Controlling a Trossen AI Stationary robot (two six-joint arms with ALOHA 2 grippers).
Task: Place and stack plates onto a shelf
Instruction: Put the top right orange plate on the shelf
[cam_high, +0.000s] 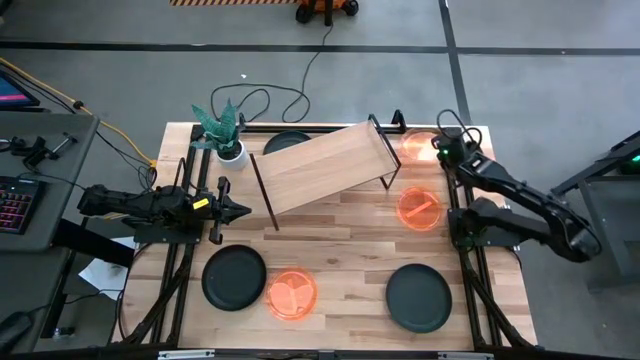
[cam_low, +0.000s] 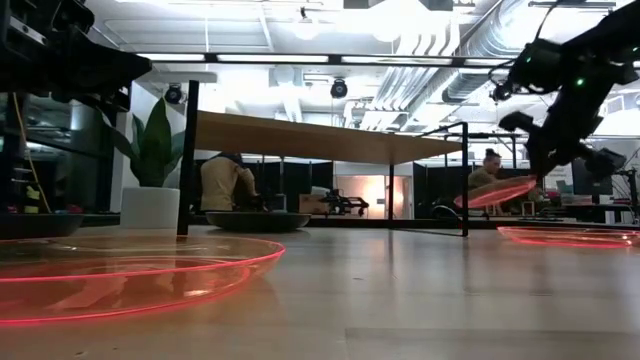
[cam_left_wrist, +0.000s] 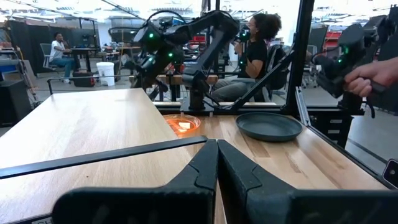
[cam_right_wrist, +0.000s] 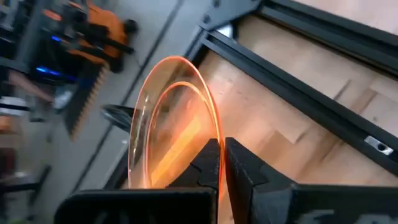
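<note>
There were three orange plates (cam_high: 419, 210), three black plates (cam_high: 234, 277), one shelf (cam_high: 325, 166), one potted plant (cam_high: 224, 132), two arms.

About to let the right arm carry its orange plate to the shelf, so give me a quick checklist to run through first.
1. Grip: right gripper shut on held orange plate at its rim: ok.
2. Plate lifted off the table: ok.
3. Shelf top bare, room to land: ok.
4. Left gripper parked at the shelf's left end, shut, off the path: ok.
5. Grip firmness on the rim: cannot tell.
</note>
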